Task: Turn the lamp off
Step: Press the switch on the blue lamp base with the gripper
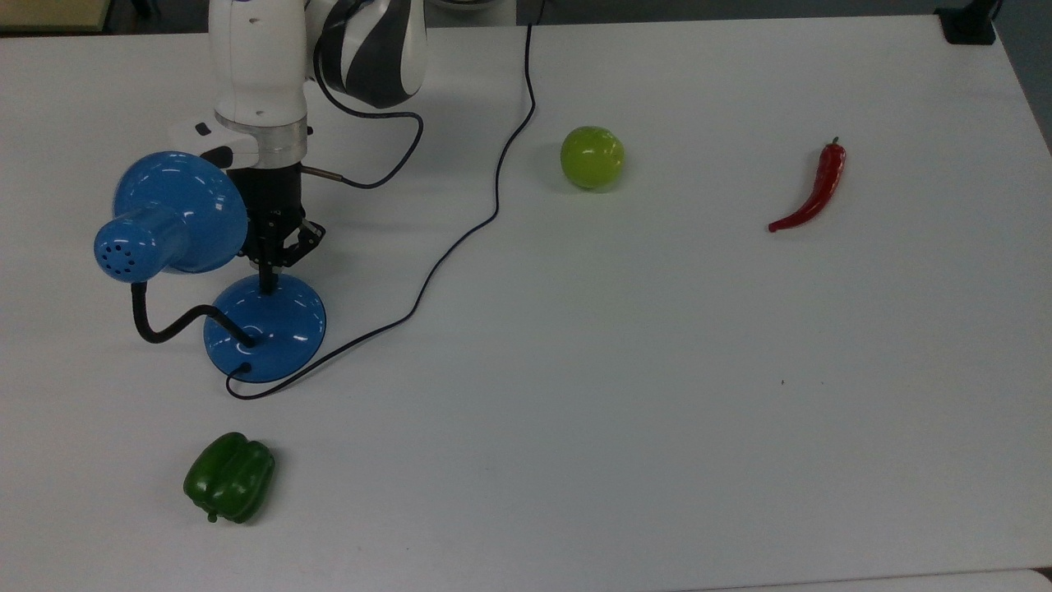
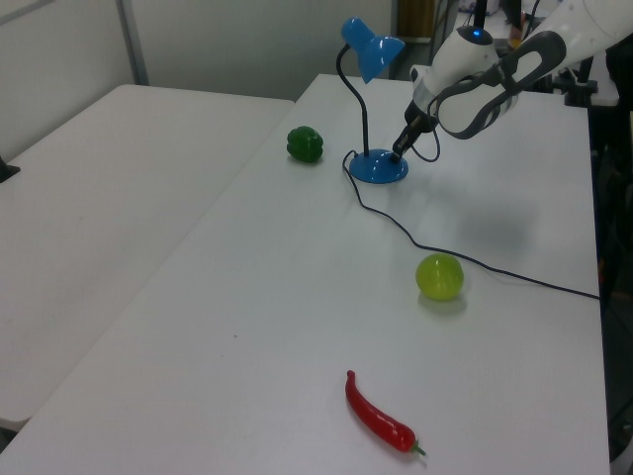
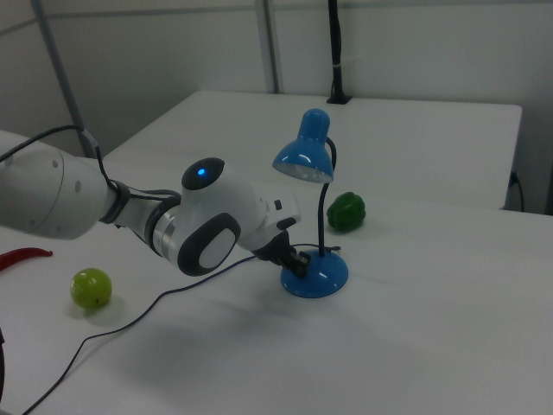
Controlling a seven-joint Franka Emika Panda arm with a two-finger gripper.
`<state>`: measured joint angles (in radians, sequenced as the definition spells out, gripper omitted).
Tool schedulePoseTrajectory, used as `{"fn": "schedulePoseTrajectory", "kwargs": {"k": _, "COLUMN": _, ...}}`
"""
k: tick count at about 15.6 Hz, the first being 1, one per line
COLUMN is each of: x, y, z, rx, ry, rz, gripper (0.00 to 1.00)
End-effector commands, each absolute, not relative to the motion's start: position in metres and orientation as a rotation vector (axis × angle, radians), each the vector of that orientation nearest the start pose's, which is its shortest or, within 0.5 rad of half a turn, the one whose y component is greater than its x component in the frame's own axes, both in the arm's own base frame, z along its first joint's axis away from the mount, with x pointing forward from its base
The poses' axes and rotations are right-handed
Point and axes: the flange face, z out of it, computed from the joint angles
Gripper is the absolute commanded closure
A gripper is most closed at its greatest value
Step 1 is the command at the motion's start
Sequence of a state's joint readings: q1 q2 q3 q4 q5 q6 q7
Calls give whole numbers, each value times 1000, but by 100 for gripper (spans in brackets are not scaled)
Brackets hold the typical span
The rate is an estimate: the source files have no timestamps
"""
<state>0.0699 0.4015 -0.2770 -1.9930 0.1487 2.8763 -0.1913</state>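
1. Top view: The gripper [image 1: 268,284] bears down on the far edge of the round base of the lamp [image 1: 265,327], its fingers drawn together into one tip at the spot where the switch sits. The lamp stands at the top view's left on the table [image 1: 657,370], its shade [image 1: 168,215] leaning toward the top view's upper left and its cord [image 1: 460,238] trailing off toward the top edge. No pool of light falls on the table, so the press itself appears done; the next move would be to lift straight up and clear the shade close beside the wrist.

2. Left view: The lamp rises from its base [image 2: 379,166] near the far end of the table, its long axis upright along the curved neck, the shade facing down and toward the left view's right. The gripper [image 2: 398,155] touches the base's right side. A green pepper [image 2: 305,143] lies just beyond the lamp; a lime [image 2: 439,276] and a red chilli [image 2: 379,415] lie well apart.

3. Right view: The shade [image 3: 305,154] opens downward over the base [image 3: 316,275], showing no glow. The gripper [image 3: 298,264] meets the base on the right view's left side, fingers closed with nothing between them.
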Motion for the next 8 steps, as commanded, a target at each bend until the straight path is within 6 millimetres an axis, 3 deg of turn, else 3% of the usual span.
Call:
{"fn": "schedulePoseTrajectory", "kwargs": {"k": 1, "x": 627, "y": -136, "z": 311, "rx": -3170, "ry": 175, "rz": -749, "gripper": 100}}
{"fn": "schedulePoseTrajectory", "kwargs": {"k": 4, "x": 622, "y": -135, "z": 314, "rx": -3187, "ry": 96, "rz": -642, "gripper": 100}}
{"fn": "schedulePoseTrajectory", "kwargs": {"k": 8, "x": 610, "y": -131, "z": 338, "rx": -3181, "ry": -29, "rz": -462, "gripper": 100}}
